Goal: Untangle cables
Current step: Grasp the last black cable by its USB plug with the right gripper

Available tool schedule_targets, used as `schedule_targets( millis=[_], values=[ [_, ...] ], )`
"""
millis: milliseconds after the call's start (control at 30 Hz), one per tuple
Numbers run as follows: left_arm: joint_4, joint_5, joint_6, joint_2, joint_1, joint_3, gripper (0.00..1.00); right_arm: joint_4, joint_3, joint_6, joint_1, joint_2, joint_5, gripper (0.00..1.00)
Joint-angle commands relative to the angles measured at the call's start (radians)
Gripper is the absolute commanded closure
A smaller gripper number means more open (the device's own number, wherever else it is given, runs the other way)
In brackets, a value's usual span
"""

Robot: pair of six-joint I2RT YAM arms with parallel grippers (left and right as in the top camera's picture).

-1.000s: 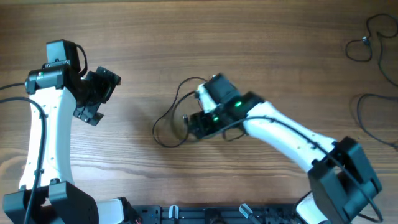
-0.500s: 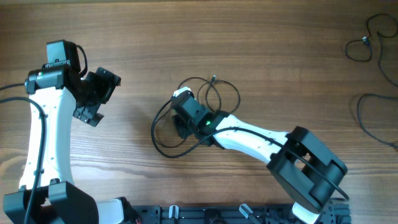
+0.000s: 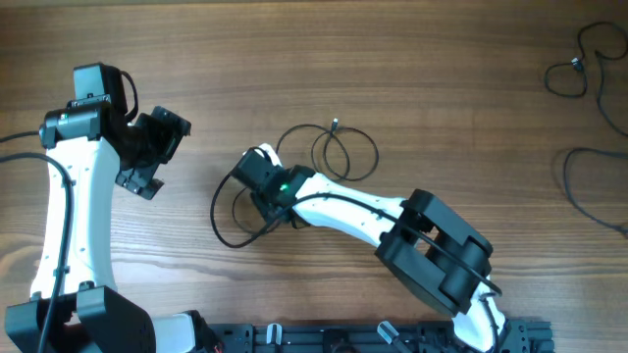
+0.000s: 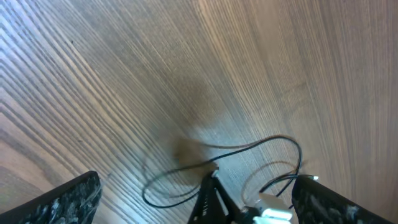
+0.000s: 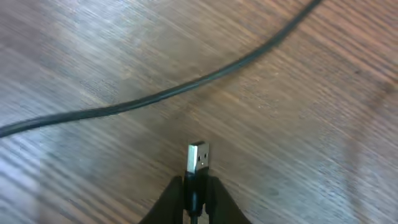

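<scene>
1. Black, thin flexible cables (image 3: 339,152) lie in loose overlapping loops near the middle of the brown wood-grain table (image 3: 442,69). There is a round loop on the right and a wider loop sagging to the left.
2. One cable's small plug end with a silver metal tip (image 5: 198,155) sticks out just past the right gripper (image 5: 194,190). Its jaws are pressed together on the black cable right behind the plug. Another strand crosses the table beyond it.
3. Seen from overhead, the right gripper sits over the left part of the loops, and its white arm (image 3: 343,211) runs back toward the lower right.
4. The left gripper (image 3: 162,155) hovers well apart to the left, jaws spread wide and holding nothing.
5. Two more thin black wires (image 3: 579,59) lie at the far right edge of the table, well apart from the loops.
</scene>
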Motion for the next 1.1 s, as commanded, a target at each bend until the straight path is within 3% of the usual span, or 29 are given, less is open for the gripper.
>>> schedule_targets(
  millis=[0, 133, 300, 333, 367, 433, 467, 600, 700, 767, 900, 1067],
  values=[
    [-0.005, -0.01, 0.012, -0.01, 0.002, 0.004, 0.0, -0.061, 0.047, 0.017, -0.064, -0.055, 0.023, 0.87],
    [-0.005, -0.01, 0.012, -0.01, 0.002, 0.004, 0.0, -0.121, 0.093, -0.012, -0.193, -0.204, 0.023, 0.87],
    [-0.005, -0.01, 0.012, -0.01, 0.002, 0.004, 0.0, -0.143, 0.083, -0.275, -0.411, -0.28, 0.08, 0.87],
    [-0.005, -0.01, 0.012, -0.01, 0.002, 0.004, 0.0, -0.157, 0.081, -0.278, -0.45, -0.27, 0.072, 0.78],
    [-0.005, -0.01, 0.012, -0.01, 0.002, 0.004, 0.0, -0.196, 0.081, -0.28, -0.47, -0.261, -0.04, 0.57],
    [-0.005, -0.01, 0.012, -0.01, 0.002, 0.004, 0.0, -0.261, 0.08, -0.28, -0.457, -0.238, -0.28, 0.24],
    [-0.005, -0.01, 0.012, -0.01, 0.002, 0.004, 0.0, -0.269, 0.074, -0.28, -0.436, -0.222, -0.347, 0.18],
    [-0.005, -0.01, 0.012, -0.01, 0.002, 0.004, 0.0, -0.208, -0.001, -0.28, -0.307, -0.148, -0.373, 0.18],
    [-0.005, -0.01, 0.012, -0.01, 0.002, 0.004, 0.0, -0.153, -0.008, -0.286, -0.211, -0.071, -0.249, 0.2],
    [-0.005, -0.01, 0.012, -0.01, 0.002, 0.004, 0.0, -0.094, -0.008, -0.412, -0.163, -0.032, -0.239, 0.2],
    [-0.005, -0.01, 0.012, -0.01, 0.002, 0.004, 0.0, -0.027, -0.008, -0.433, -0.146, 0.017, -0.077, 0.21],
    [-0.005, -0.01, 0.012, -0.01, 0.002, 0.004, 0.0, 0.009, -0.008, -0.436, -0.149, 0.04, -0.068, 0.21]
  ],
)
